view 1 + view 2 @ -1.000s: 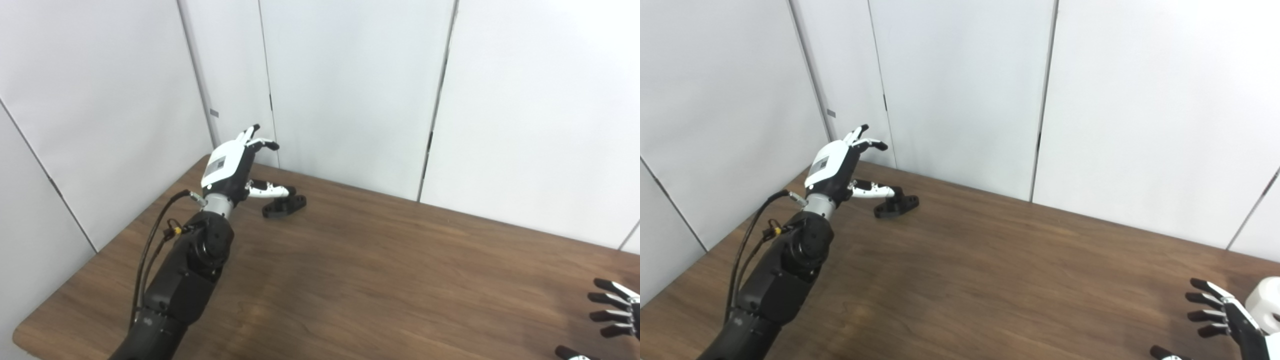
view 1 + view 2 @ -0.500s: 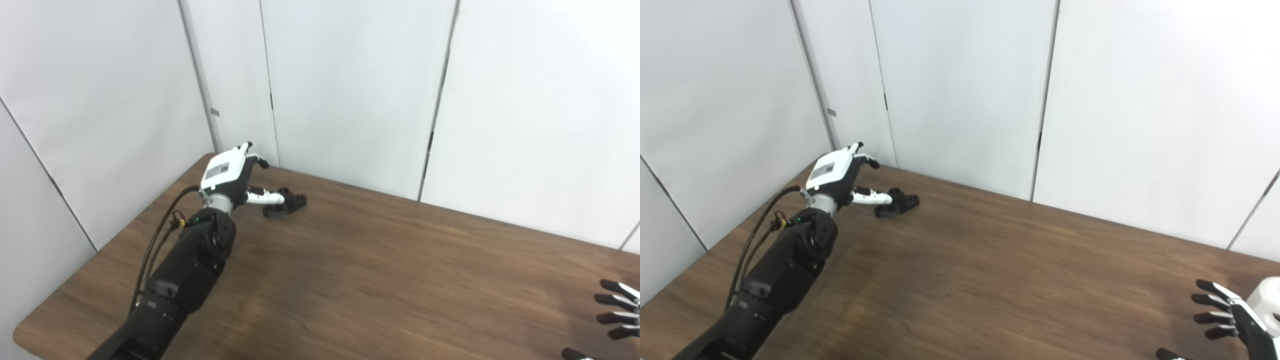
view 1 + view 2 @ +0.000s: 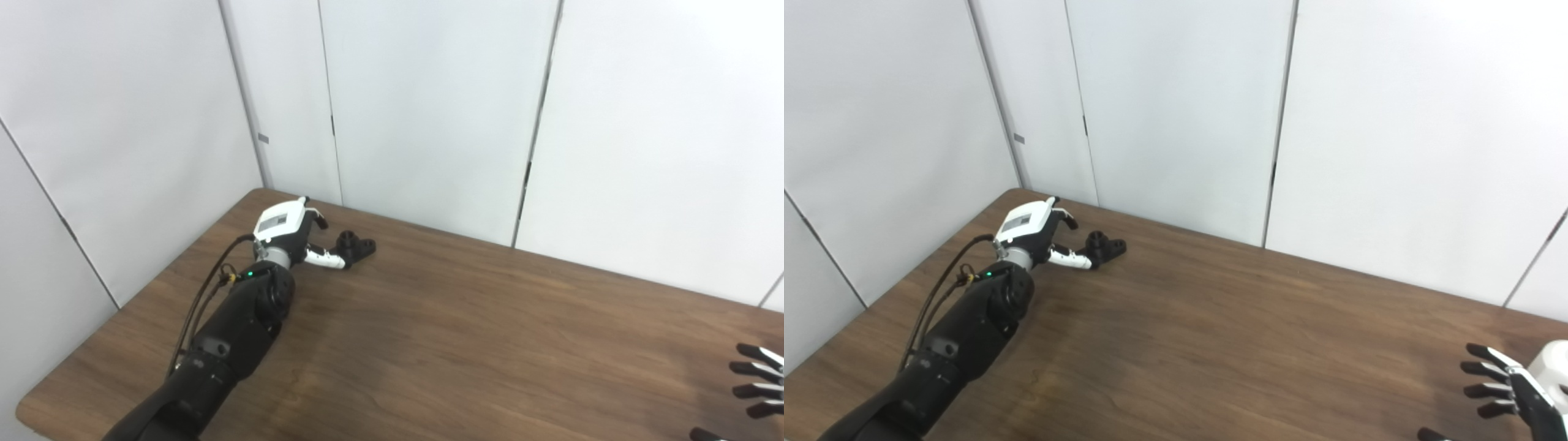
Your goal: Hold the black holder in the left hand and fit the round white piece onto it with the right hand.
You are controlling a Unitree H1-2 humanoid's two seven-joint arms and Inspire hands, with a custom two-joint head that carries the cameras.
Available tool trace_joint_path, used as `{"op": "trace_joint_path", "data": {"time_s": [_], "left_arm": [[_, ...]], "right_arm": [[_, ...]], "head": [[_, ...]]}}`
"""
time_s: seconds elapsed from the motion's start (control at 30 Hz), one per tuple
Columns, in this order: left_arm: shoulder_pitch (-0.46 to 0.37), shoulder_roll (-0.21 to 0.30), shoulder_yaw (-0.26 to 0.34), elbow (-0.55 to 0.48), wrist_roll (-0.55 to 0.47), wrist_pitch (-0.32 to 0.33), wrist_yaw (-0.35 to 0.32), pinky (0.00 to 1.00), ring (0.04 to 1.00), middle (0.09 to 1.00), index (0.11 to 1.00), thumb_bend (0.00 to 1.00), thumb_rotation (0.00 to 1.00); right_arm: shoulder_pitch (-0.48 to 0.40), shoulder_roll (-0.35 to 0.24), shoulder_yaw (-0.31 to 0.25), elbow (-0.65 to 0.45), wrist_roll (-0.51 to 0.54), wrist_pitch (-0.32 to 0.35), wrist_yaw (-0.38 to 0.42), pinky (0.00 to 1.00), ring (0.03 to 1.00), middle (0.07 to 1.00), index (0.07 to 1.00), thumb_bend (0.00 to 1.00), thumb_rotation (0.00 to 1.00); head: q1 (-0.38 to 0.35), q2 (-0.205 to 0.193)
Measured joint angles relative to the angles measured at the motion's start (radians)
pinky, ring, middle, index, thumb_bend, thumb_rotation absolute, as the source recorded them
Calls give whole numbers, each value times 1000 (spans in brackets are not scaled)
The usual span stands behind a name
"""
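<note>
At upper left, the left robot hand [image 3: 288,228], fingers spread, reaches the black holder [image 3: 355,247] near the counter [image 3: 465,343] back edge; the right robot hand [image 3: 1513,395] is splayed, empty, beside the white piece [image 3: 1552,370].

Both head cameras look down and forward across the wooden table [image 3: 465,343] toward white wall panels [image 3: 1176,110]. Both share the left hand [image 3: 283,223] far off; the right eye view sits slightly rightward, showing more beyond the right hand [image 3: 1513,392].

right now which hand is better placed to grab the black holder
Left. The left hand is down at the holder, fingers apart around it. The right hand is open at the table's opposite end beside the white piece.
</note>
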Motion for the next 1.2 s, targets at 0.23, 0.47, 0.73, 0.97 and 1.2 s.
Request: {"op": "trace_joint_path", "data": {"time_s": [0.23, 0.47, 0.73, 0.97, 1.2], "left_arm": [[-18, 3, -14, 52, -6, -1, 0, 1000, 1000, 1000, 711, 1000, 387], [-35, 6, -30, 85, -8, -9, 5, 1000, 1000, 1000, 687, 989, 349], [-40, -8, -25, 120, -49, -70, 53, 1000, 1000, 1000, 646, 943, 292], [-60, -22, -24, 165, -89, -108, 79, 1000, 1000, 1000, 645, 931, 312], [-70, -35, -21, 238, -130, -163, 121, 1000, 1000, 998, 628, 939, 279]], "right_arm": [[6, 0, 0, -15, -3, 7, 11, 483, 602, 705, 772, 689, 49], [19, 0, 0, -30, -8, 11, 12, 488, 600, 705, 774, 696, 1], [31, 0, 0, -61, -12, 41, 17, 482, 600, 707, 777, 691, 9], [38, -1, 0, -73, -17, 47, 21, 480, 598, 703, 773, 703, 0], [43, -1, -2, -89, -17, 71, 25, 484, 600, 702, 770, 708, 0]], "head": [[-5, 3], [-12, 9], [-17, 17], [-20, 22], [-31, 31]]}}
